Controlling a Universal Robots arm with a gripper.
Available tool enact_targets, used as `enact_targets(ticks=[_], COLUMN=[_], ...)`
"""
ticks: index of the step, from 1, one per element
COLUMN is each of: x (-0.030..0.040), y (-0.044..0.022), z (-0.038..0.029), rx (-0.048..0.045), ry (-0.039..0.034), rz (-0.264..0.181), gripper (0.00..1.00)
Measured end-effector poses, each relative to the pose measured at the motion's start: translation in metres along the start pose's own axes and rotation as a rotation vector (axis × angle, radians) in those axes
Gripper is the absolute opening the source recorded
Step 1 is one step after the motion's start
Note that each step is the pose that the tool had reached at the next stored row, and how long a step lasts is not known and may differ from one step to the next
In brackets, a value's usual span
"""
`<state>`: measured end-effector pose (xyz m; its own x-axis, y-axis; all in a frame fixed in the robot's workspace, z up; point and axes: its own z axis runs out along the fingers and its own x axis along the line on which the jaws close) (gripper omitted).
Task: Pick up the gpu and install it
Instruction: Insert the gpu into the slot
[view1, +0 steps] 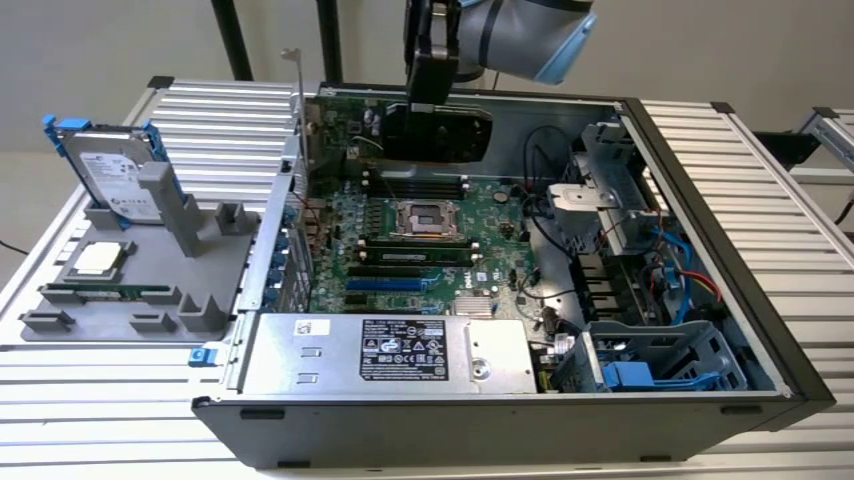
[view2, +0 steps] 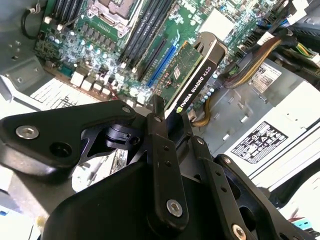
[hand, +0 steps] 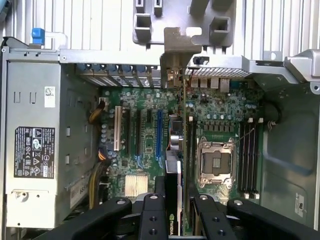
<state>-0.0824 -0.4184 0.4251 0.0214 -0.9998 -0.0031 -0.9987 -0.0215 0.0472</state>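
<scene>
Gripper is clamped on the gpu, holding it on edge over the open computer case. Its green board carries a black cooler block.

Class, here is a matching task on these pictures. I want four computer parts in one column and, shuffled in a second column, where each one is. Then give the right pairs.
Parts:
1. gpu
2. hard drive
3. power supply
4. processor socket

Places:
A. in the middle of the green motherboard
B. standing in the grey holder outside the case
C. held in the gripper above the motherboard
D. silver box along the case edge nearest the exterior camera

Pairs: 1-C, 2-B, 3-D, 4-A
</scene>
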Motion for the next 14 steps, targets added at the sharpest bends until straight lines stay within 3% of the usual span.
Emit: enact_targets(ticks=[14], x=[0.0], y=[-0.0001], z=[0.0024], rx=[0.0], ry=[0.0004], rz=[-0.004], gripper=[0.0])
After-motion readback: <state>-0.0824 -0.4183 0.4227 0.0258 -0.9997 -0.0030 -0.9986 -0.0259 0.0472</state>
